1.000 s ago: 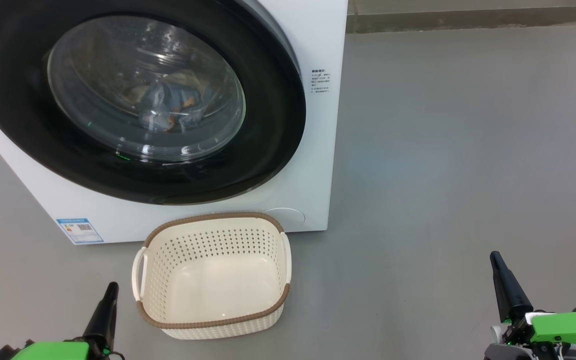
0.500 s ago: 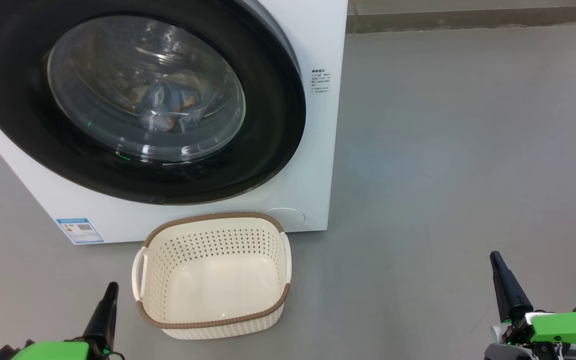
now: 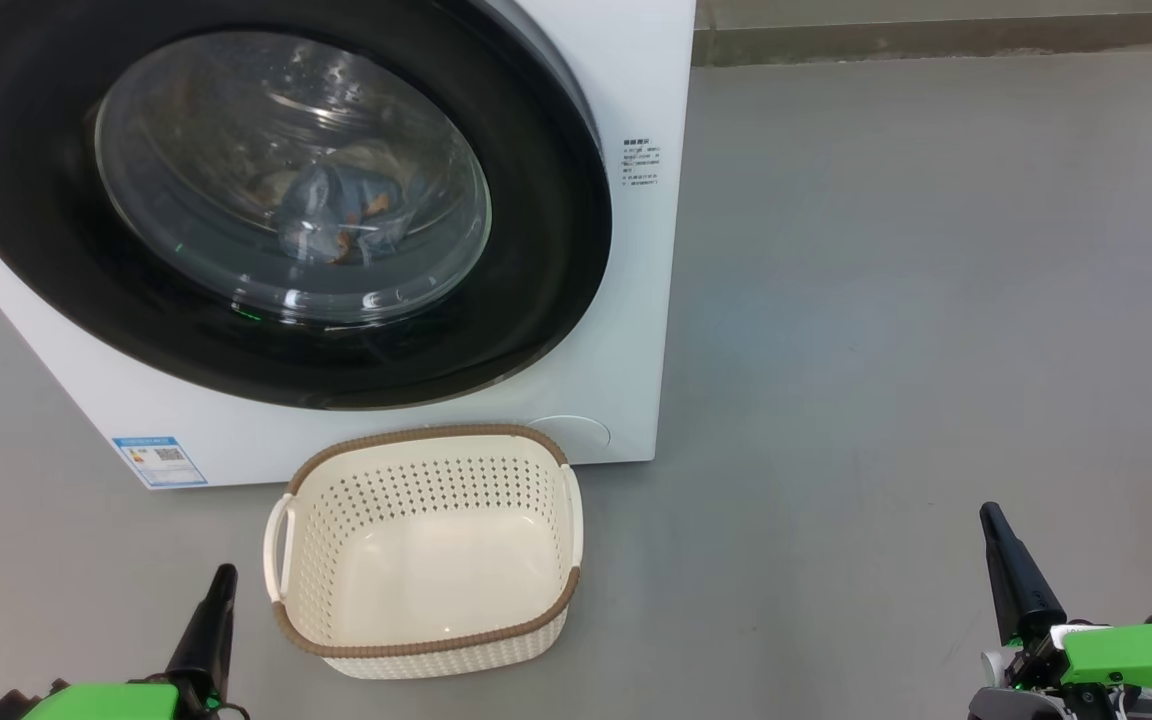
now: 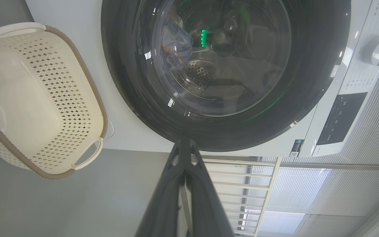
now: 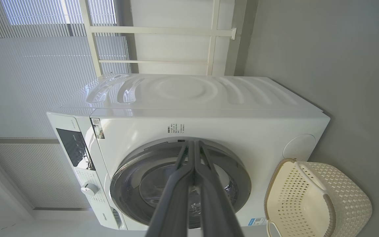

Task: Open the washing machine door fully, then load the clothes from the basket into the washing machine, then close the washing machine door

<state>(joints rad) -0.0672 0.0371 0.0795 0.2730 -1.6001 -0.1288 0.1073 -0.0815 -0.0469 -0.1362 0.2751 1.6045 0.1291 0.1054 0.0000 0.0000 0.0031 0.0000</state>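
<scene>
Head view: door (image 3: pixel 26 230) shut, clothes (image 3: pixel 336 215) in drum (image 3: pixel 226 110), basket (image 3: pixel 426 436) empty by machine (image 3: pixel 636 70). L gripper (image 3: pixel 221 582) & R gripper (image 3: pixel 992 522) pressed together, empty, clear of door. Looks done; if unsure, push ring (image 3: pixel 556 260) squarely.

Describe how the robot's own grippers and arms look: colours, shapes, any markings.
The left gripper and right gripper each have two long, glossy dark fingers that taper to a narrow tip. Behind each is a bright green housing. Next to the right one are white, grey and black parts. In the wrist views the fingers look dark grey. I can see no markings on them.
</scene>
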